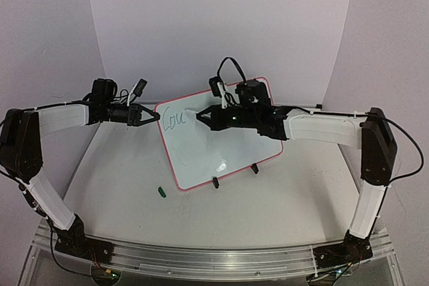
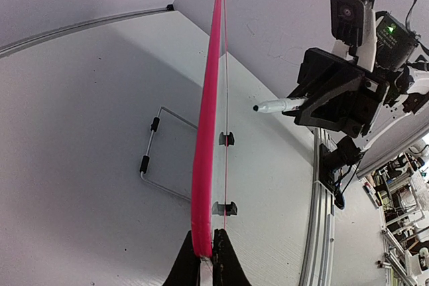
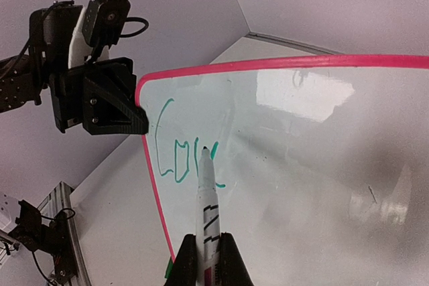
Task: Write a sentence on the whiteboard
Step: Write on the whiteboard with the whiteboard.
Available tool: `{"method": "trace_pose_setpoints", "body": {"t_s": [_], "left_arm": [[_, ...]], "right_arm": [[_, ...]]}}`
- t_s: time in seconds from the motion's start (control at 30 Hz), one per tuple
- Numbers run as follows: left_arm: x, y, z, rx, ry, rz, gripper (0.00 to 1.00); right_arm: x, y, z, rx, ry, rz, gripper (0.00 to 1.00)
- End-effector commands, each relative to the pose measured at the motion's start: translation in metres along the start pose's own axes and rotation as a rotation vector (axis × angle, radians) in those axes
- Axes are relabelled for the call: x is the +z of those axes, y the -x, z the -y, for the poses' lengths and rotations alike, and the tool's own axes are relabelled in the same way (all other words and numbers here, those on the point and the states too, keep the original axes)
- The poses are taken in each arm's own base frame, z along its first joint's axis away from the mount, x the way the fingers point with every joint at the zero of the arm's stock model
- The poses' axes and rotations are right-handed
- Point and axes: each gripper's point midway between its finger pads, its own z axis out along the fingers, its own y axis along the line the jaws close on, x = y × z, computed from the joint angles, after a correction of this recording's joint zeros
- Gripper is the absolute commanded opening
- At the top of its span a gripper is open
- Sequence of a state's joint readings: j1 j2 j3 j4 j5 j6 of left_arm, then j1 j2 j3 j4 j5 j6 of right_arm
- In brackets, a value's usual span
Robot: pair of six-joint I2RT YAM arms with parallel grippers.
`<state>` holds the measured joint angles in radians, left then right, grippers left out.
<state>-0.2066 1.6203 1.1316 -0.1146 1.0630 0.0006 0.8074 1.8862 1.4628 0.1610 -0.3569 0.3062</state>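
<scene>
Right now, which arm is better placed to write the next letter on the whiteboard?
Right. The right claw is shut on the marker, its tip at the green writing on the whiteboard. The left claw only clamps the whiteboard's pink edge.

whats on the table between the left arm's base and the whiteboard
A small green piece, maybe a marker cap, lies on the table there, near a corner of the whiteboard; the top view shows it.

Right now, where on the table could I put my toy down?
Bare table lies in front of the whiteboard, between the small green object and the right arm's base. It is crowded at the board's upper left, where the left pincer grips its edge and the right pincer holds the marker.
</scene>
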Motion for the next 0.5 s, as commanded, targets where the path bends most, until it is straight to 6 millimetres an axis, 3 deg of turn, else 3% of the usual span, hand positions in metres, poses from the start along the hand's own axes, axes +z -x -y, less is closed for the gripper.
{"method": "trace_pose_setpoints", "body": {"t_s": [0.0, 0.27, 0.47], "left_arm": [[0.002, 0.004, 0.011, 0.085, -0.003, -0.005, 0.00], [0.002, 0.005, 0.011, 0.087, -0.003, -0.005, 0.00], [0.002, 0.005, 0.012, 0.089, -0.003, -0.005, 0.00]], "right_arm": [[0.008, 0.018, -0.002, -0.007, 0.007, 0.044, 0.00], [0.019, 0.012, 0.007, 0.014, -0.012, 0.025, 0.00], [0.016, 0.012, 0.017, 0.026, -0.064, 0.038, 0.00]]}}
